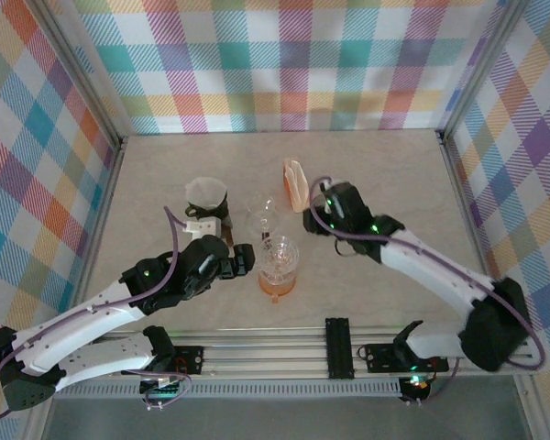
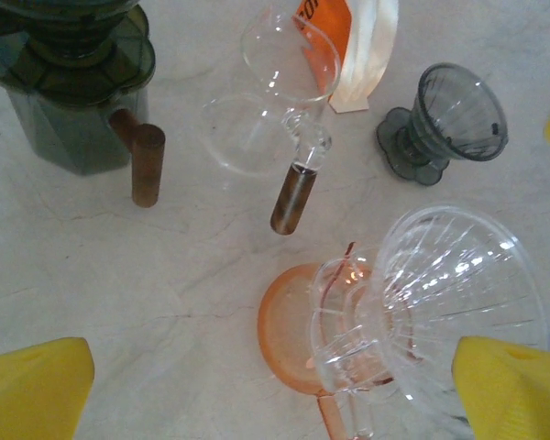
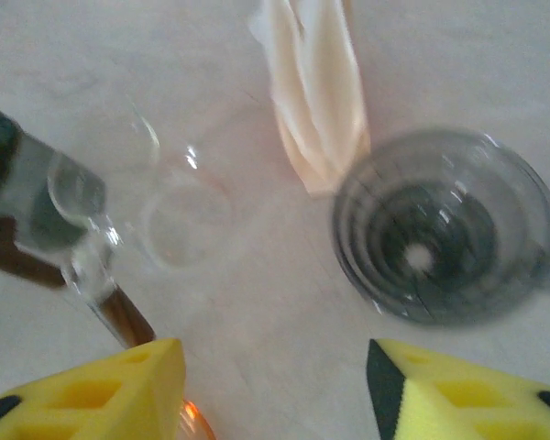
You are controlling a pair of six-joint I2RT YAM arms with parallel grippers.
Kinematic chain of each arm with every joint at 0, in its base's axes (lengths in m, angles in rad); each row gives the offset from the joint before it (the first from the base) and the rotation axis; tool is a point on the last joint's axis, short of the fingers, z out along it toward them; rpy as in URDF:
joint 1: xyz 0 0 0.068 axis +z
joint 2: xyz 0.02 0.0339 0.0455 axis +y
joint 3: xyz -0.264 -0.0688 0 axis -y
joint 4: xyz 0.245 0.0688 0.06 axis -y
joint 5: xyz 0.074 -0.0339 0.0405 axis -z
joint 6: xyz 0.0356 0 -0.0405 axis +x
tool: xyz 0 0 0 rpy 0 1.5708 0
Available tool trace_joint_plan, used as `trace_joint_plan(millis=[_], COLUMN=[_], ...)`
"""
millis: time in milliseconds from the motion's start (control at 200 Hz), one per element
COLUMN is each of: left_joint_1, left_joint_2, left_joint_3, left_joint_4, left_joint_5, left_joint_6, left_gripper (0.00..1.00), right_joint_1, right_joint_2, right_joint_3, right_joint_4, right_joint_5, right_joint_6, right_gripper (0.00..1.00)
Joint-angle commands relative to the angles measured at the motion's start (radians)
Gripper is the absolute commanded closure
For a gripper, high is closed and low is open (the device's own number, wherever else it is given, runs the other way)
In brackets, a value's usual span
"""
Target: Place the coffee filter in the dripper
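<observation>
The filters [image 1: 295,181], a cream stack in an orange-printed wrapper, stand on edge at the middle of the table [image 1: 394,174], toward the far side. None of this stack is in a dripper yet. Just beside their near end stands the grey dripper [image 3: 445,238], upright with its mouth up and nothing in it.

The right gripper [image 3: 275,385] hovers over the bare table just short of that dripper and the stack. Its yellow pads [image 3: 467,390] are moderately apart and hold nothing (this view is blurred).

To the left of the filters is a glass dripper [image 2: 289,64] with a wooden handle [image 2: 293,197] pointing toward the arms. Nearer still, a ribbed dripper [image 2: 449,293] sits on an orange base [image 2: 289,330].

The left gripper [image 2: 275,385] hangs over this pair with its jaws spread wide and empty, one pad close to the ribbed rim.

Farther left stands a green dripper [image 2: 73,101], also with a wooden handle. From above, a white paper cone [image 1: 206,192] rests in its mouth.

The glass and ribbed drippers crowd the space between the two grippers, while the table between the right gripper and the stack is bare.
</observation>
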Motion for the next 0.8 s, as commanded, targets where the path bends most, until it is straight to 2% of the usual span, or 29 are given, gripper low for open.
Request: trace_joint_plan(millis=[0, 180, 460, 795], left_joint_1=[-0.012, -0.012, -0.012, -0.012], left_joint_2=[-0.026, -0.064, -0.094, -0.108], left_joint_3=[-0.034, -0.078, -0.097, -0.115], left_joint_4=[0.0, 0.002, -0.022, -0.027], left_joint_5=[-0.004, -0.009, -0.037, -0.065], left_joint_6=[0.009, -0.001, 0.007, 0.025], left_gripper=[0.0, 0.0, 0.0, 0.0], right_joint_1=[-0.017, -0.032, -0.049, -0.061], right_joint_2=[0.145, 0.39, 0.661, 0.823], right_joint_3=[0.149, 0.43, 0.753, 0.936], right_joint_4=[-0.019, -0.106, -0.244, -0.336], right_joint_5=[-0.071, -0.034, 0.009, 0.07], right_joint_6=[-0.12, -0.175, -0.208, -0.209], right_gripper=[0.48, 0.56, 0.64, 0.67])
